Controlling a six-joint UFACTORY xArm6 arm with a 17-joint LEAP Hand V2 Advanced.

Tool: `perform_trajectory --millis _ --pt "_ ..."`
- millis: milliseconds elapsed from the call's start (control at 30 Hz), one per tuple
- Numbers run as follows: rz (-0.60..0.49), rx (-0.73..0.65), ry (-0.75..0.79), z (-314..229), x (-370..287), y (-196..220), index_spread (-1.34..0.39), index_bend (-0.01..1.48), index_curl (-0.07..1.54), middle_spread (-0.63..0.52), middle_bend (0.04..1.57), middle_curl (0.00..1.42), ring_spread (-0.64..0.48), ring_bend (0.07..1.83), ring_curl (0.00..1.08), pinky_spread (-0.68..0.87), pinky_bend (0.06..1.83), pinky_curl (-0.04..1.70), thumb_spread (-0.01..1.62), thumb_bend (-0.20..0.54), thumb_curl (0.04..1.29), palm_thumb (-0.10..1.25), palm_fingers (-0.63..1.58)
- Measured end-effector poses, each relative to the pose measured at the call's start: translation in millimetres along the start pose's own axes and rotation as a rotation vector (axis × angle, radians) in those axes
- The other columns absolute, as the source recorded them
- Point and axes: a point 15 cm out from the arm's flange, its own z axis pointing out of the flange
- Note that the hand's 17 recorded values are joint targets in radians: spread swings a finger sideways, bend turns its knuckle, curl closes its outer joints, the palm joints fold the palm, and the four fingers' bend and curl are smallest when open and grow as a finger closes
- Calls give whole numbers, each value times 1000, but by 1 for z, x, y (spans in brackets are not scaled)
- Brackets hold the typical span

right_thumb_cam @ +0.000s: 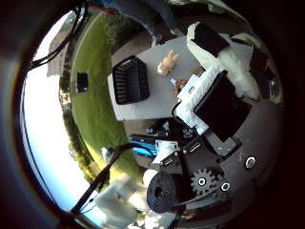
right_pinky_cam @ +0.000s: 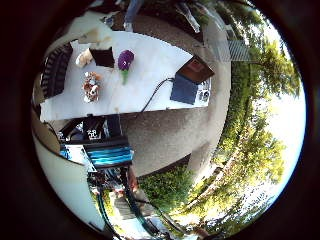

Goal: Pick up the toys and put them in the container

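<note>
A white table (right_pinky_cam: 140,75) stands outdoors, far below my hand. On it, the little finger side view shows a black mesh container (right_pinky_cam: 55,70) at one end. Beside it lie a beige plush toy (right_pinky_cam: 85,57), a purple toy (right_pinky_cam: 125,60) and a brown and white toy (right_pinky_cam: 92,88). The thumb side view shows the container (right_thumb_cam: 119,86), the beige plush (right_thumb_cam: 169,63) and a small brown toy (right_thumb_cam: 177,84) next to it. My hand (right_thumb_cam: 217,95) is high above the table, its white and black fingers relaxed and holding nothing.
A laptop (right_pinky_cam: 185,90) sits at the table's other end, with a small black object (right_pinky_cam: 103,57) near the plush. The arm's base with teal parts (right_pinky_cam: 105,152) stands beside the table. Gravel, grass and trees lie around.
</note>
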Motion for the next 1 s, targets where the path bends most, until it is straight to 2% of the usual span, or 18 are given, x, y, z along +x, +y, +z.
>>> perform_trajectory --millis 133,333,567,1000 --pt "56 24 10 7 22 -49 -358 185 412 -178 243 540 36 949 443 243 1281 575 1235 -19 406 883 891" --pt "162 -23 -9 51 52 -105 -358 185 412 -178 244 540 36 950 443 243 1281 574 1235 -19 406 883 891" --pt "230 -17 -9 109 72 -138 -358 185 413 -178 244 540 36 950 443 243 1282 574 1235 -19 406 883 891" --pt "286 -171 -64 296 57 -159 -358 185 413 -178 245 540 36 951 443 243 1283 573 1235 -19 406 883 890"
